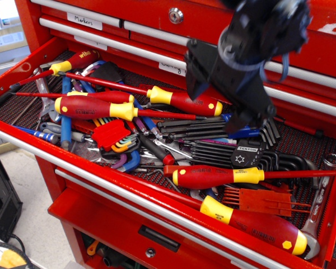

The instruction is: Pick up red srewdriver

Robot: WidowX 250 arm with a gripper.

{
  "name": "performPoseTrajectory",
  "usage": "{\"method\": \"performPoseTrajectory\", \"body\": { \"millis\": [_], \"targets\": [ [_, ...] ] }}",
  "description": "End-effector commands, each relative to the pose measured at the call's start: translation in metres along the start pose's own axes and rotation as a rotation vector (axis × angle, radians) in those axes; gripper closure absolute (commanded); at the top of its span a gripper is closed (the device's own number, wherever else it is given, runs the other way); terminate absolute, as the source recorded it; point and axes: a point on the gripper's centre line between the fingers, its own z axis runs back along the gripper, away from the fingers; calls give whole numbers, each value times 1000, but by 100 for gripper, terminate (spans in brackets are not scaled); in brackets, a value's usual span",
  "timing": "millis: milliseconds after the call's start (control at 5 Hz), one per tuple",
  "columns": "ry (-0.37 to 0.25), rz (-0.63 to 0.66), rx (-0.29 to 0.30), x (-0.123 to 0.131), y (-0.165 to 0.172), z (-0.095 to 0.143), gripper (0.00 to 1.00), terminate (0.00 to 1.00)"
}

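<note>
The red srewdriver lies across the tool pile at the drawer's back, rigid, light, probably slick, best pinched across its plump handle by the wide-spread, motion-blurred gripper just above.

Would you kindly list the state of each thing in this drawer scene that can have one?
claw: open, empty, hovering above the tools.
red srewdriver: lying flat, not gripped.
tool drawer: pulled open.
upper drawers: shut.
blue hex key holder: lying on the pile, partly hidden by the claw.
</note>
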Motion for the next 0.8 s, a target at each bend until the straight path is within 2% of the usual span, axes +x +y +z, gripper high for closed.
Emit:
{"method": "performPoseTrajectory", "body": {
  "millis": [0,200,600],
  "targets": [
    [-128,-375,-52,-1,-9,-8,0,0],
    [-147,-427,-118,6,-16,-22,0,0],
    [-192,-437,-159,7,-35,-42,0,0]
  ]
}}
